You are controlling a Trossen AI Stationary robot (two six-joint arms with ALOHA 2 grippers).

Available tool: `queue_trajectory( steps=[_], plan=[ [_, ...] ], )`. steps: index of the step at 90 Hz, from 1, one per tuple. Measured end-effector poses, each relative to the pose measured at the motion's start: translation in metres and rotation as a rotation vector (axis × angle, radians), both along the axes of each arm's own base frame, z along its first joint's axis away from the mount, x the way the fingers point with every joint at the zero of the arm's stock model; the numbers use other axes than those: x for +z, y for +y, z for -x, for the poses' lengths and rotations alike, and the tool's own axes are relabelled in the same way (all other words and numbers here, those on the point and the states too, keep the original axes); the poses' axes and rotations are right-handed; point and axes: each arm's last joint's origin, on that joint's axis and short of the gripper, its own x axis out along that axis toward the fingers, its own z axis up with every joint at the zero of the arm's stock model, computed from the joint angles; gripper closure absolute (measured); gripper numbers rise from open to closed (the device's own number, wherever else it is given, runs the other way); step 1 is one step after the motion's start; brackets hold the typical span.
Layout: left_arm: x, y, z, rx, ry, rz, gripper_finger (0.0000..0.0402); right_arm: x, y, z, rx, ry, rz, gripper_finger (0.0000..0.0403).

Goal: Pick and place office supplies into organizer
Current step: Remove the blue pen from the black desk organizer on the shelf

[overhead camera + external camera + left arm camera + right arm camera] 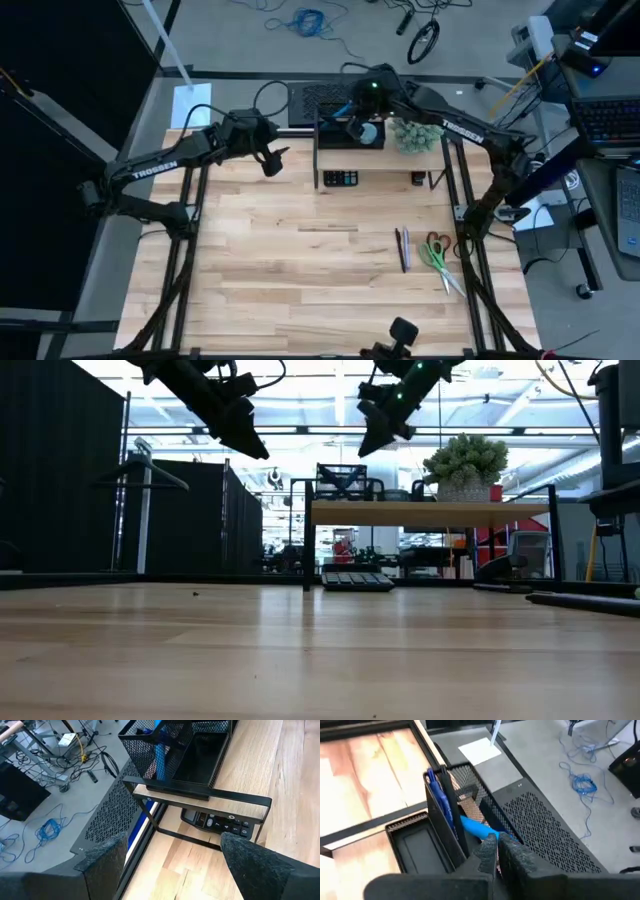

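Two pens lie side by side on the wooden table, toward its right edge in the near half, and a pair of scissors with red and green handles lies just beside them, closer still to that edge, blades pointing toward the near edge. Beyond them, at the middle of the far edge, stands a wooden shelf on a black frame. A black calculator sits on the table under the shelf's near edge. On the shelf's right end is a fuzzy green plant; on its left end stands the black mesh organizer. A blue pen stands upright in one of its tall narrow compartments, and the flat open tray section next to it looks bare.

The right gripper hangs directly over the organizer with its jaws clenched on another blue pen, which slants down into the mesh compartment on the floor-facing side. The left gripper hovers in the air above the table's far left part, just left of the shelf, jaws released and holding nothing.
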Motion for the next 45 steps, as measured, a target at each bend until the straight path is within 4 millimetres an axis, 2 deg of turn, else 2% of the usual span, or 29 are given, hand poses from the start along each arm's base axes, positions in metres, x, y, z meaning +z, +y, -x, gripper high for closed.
queue_trajectory(
  steps=[23, 36, 45],
  plan=[
    [0.000, 0.000, 0.000, 0.000, 0.000, 0.000, 0.0093, 0.012, 0.009, 0.001, 0.008, -0.056, 0.022, 0.0403],
    [0.000, 0.000, 0.000, 0.001, -0.004, -0.002, 0.0093, 0.014, 0.015, -0.012, 0.052, -0.134, 0.026, 0.0400],
    [0.000, 0.000, 0.000, 0.001, -0.003, -0.002, 0.0093, 0.009, 0.022, -0.026, 0.123, -0.128, 0.052, 0.0380]
  ],
)
